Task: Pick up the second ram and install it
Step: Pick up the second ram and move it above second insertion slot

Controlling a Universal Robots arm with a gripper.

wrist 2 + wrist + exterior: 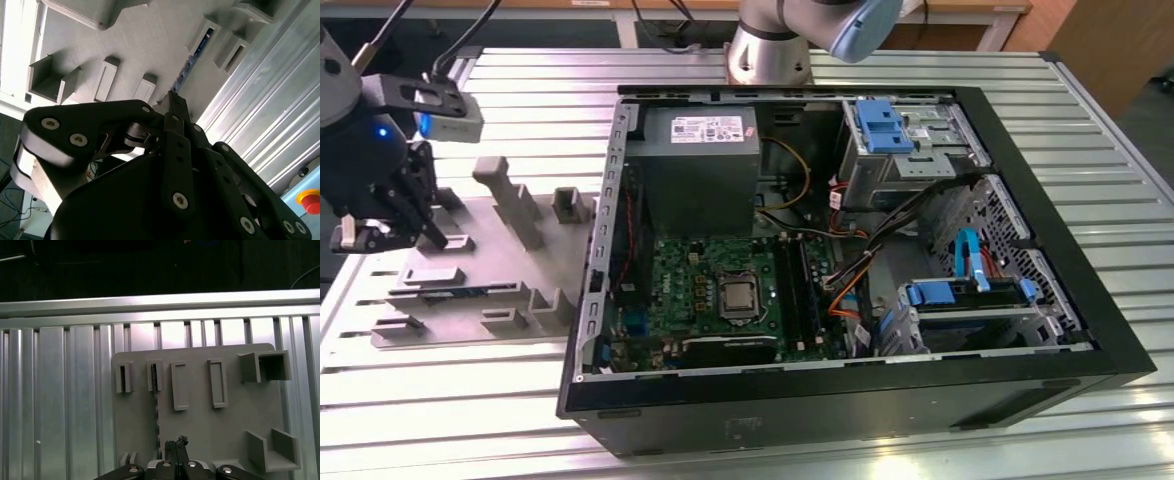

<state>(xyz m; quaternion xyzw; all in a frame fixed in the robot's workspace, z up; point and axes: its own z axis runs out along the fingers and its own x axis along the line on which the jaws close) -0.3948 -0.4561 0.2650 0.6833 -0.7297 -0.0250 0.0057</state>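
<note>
The second ram (464, 292) is a thin blue-green strip standing on edge in slotted holders of the grey fixture plate (494, 250), at the exterior view's left. In the second wrist view the second ram (194, 57) runs between two holders; in the first wrist view the second ram (156, 412) is a thin dark line seen edge-on. My gripper (394, 238) hangs above the far part of the plate, apart from the strip. The black fingertips meet, shut on nothing, in both wrist views (176, 444) (173, 97).
An open computer case (1014, 380) lies to the exterior view's right of the plate, with the green motherboard (707, 280), its dark memory slots (797, 290), a grey power supply (700, 150), cables and blue drive brackets (961, 295). Upright grey holders (507, 195) rise from the plate. The table is ribbed metal.
</note>
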